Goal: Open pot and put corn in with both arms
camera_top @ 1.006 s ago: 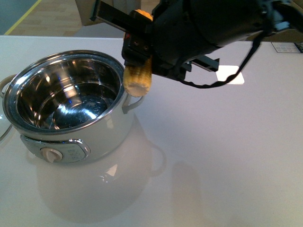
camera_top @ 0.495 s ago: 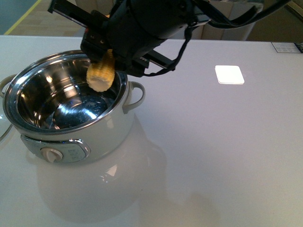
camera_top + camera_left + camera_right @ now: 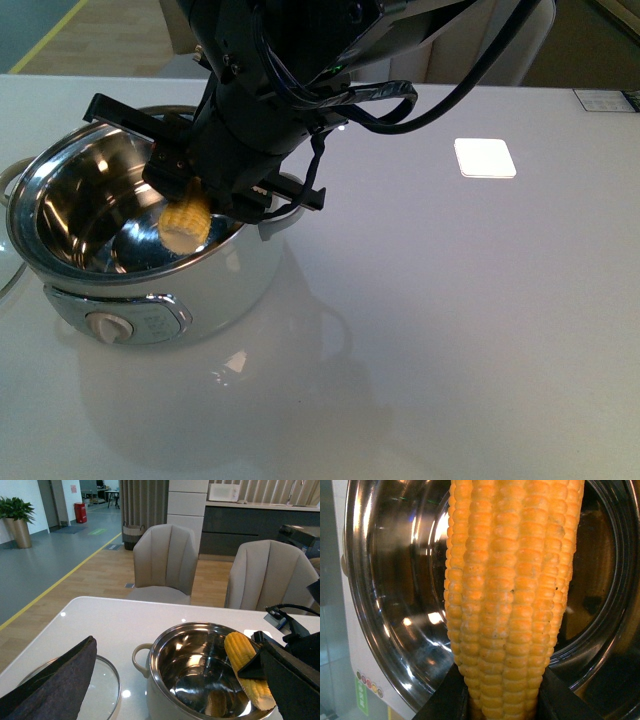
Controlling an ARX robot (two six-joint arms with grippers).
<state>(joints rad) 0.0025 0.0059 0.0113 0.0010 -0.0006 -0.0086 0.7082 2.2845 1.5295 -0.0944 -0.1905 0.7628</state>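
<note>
The pot (image 3: pixel 230 275) stands open on the white table at the left, its steel bowl (image 3: pixel 75 215) empty. My right gripper (image 3: pixel 195 195) is shut on the corn (image 3: pixel 185 222) and holds it tilted over the bowl's right side, the lower end below the rim. In the right wrist view the corn (image 3: pixel 510 590) fills the middle between the black fingers (image 3: pixel 445 697), with the bowl (image 3: pixel 395 580) behind it. The left wrist view shows the pot (image 3: pixel 165 700), the corn (image 3: pixel 245 665) and both dark fingers (image 3: pixel 60 680) of my open left gripper, apart from the pot.
A glass lid (image 3: pixel 102 690) lies on the table left of the pot; its edge shows in the front view (image 3: pixel 8 275). A bright square patch (image 3: pixel 485 157) lies on the table at the right. Two beige chairs (image 3: pixel 165 560) stand beyond the table's far edge.
My right gripper has moved left and down with the corn, from beside the pot's right handle to over the bowl. The corn's lower end now sits below the rim.
</note>
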